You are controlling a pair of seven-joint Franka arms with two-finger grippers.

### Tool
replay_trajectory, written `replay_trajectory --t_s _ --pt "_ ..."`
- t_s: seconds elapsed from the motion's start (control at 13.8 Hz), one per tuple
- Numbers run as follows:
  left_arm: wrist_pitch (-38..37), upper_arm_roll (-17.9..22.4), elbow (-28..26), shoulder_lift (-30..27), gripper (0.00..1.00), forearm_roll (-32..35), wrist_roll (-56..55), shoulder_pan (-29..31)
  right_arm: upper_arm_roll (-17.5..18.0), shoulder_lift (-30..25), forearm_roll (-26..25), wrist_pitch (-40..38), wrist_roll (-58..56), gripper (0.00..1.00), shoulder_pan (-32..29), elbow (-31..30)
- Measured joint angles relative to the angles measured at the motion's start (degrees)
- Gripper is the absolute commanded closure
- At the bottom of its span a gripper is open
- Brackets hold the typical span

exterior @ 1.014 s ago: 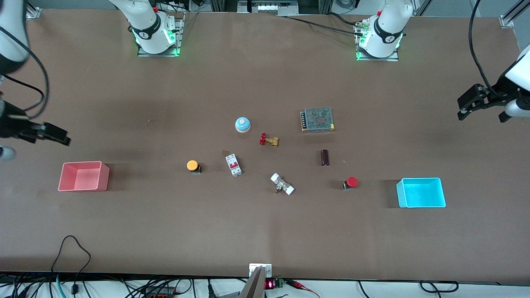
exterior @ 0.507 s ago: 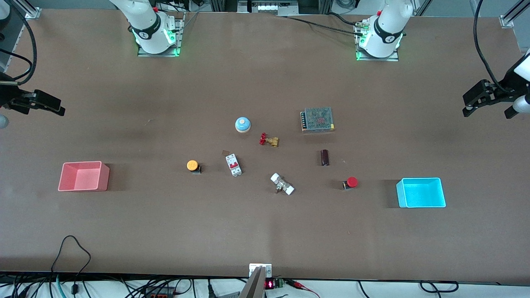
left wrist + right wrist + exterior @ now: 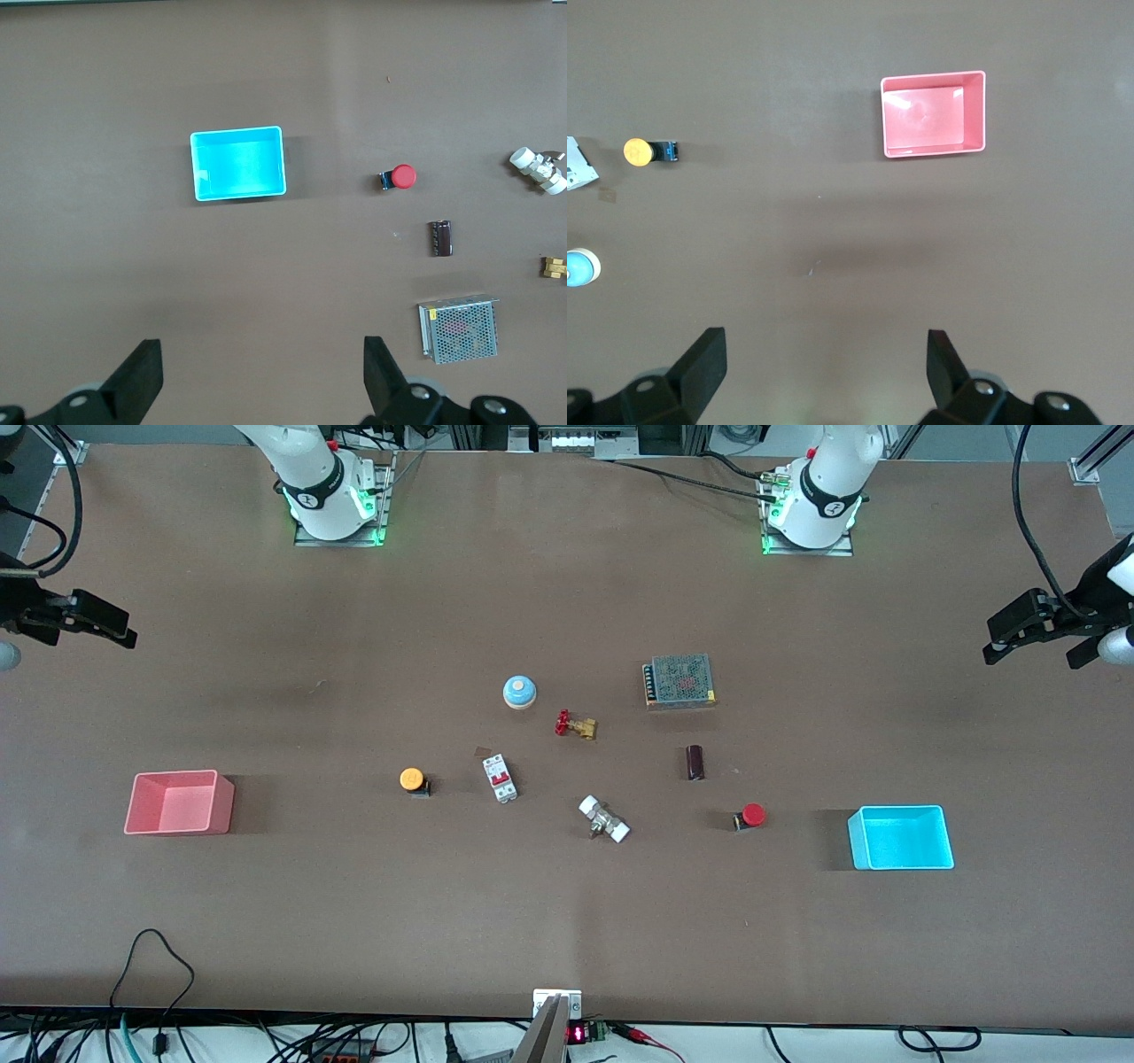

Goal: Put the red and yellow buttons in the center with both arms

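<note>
The yellow button [image 3: 411, 779] lies on the brown tabletop [image 3: 549, 833] toward the right arm's end, between the pink bin and the breaker; it also shows in the right wrist view [image 3: 638, 152]. The red button [image 3: 751, 815] lies toward the left arm's end, beside the cyan bin; it also shows in the left wrist view [image 3: 403, 177]. My right gripper [image 3: 106, 633] [image 3: 824, 350] hangs open and empty high over the table's edge at its end. My left gripper [image 3: 1032, 655] [image 3: 261, 354] hangs open and empty high over the table's edge at its own end.
A pink bin [image 3: 226, 802] and a cyan bin [image 3: 899, 810] stand at the two ends. Between the buttons lie a blue dome [image 3: 519, 691], a brass valve [image 3: 576, 724], a breaker [image 3: 500, 778], a white fitting [image 3: 604, 820], a dark cylinder [image 3: 695, 763] and a mesh box [image 3: 679, 680].
The right gripper has drawn back at the pink bin's end toward the arms' base side and slowed. The left gripper has shifted slightly the same way. Nothing on the table has moved.
</note>
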Motion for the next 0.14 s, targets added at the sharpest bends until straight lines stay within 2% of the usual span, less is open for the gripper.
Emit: replay_trajectory --t_s 0.14 --pt "0.0 -0.1 0.1 0.0 0.0 0.0 0.0 0.0 0.0 -0.6 0.0 -0.2 0.0 0.0 0.0 -0.5"
